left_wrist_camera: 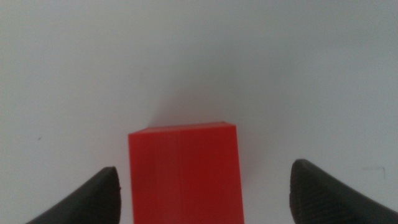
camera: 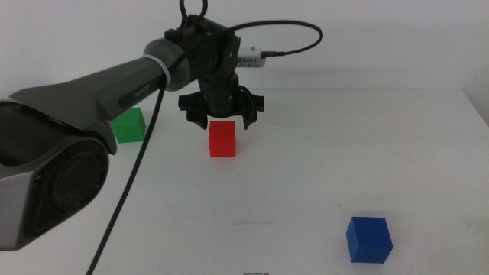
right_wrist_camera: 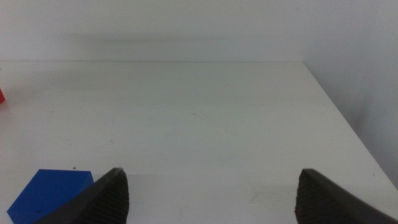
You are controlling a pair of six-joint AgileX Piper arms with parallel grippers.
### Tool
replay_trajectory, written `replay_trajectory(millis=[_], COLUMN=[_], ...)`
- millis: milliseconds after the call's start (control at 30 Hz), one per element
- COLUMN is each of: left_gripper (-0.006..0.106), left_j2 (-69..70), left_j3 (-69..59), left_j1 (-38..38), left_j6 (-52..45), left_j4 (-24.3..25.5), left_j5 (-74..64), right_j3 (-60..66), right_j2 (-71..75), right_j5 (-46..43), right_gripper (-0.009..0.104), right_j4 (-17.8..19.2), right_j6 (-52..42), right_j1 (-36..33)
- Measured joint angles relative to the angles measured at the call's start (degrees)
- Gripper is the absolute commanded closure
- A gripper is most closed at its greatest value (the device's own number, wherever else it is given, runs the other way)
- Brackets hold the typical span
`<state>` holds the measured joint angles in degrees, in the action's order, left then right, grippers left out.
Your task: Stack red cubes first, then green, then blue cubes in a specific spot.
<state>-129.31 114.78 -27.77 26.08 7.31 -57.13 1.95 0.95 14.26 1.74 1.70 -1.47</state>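
The small matte bright-red cube is taken as the landmark and is seen resting on the plain white tabletop. The left end effector is held just above and behind it, its two dark jaws spread wide; in the left wrist view the red cube lies between them with a clear gap on each side, so it is not grasped. The small matte green cube is placed to the left of the red cube, partly hidden by the left arm. The larger deep-blue cube is found well apart, nearer the camera and to the right. The right end effector is held released beside the blue cube, its jaws spread over bare tabletop
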Motion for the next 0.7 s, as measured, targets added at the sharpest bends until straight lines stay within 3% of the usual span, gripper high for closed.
replay_trajectory(millis=[367, 633, 667, 700], left_gripper=[0.013, 0.065, 0.084, 0.093], left_j2=[-3.0, -3.5, -3.5, -3.5], left_j3=[0.0, 0.0, 0.0, 0.0], left_j1=[0.0, 0.5, 0.6, 0.6], left_j6=[2.7, 2.9, 3.0, 3.0], left_j4=[0.0, 0.0, -0.1, -0.4], left_j5=[2.2, 2.0, 2.0, 1.8], right_j3=[0.0, 0.0, 0.0, 0.0], right_j2=[0.0, 0.0, 0.0, 0.0], right_j5=[0.0, 0.0, 0.0, 0.0], right_gripper=[0.003, 0.003, 0.003, 0.003], right_j4=[0.0, 0.0, 0.0, 0.0], right_j6=[0.0, 0.0, 0.0, 0.0], right_j1=[0.0, 0.0, 0.0, 0.0])
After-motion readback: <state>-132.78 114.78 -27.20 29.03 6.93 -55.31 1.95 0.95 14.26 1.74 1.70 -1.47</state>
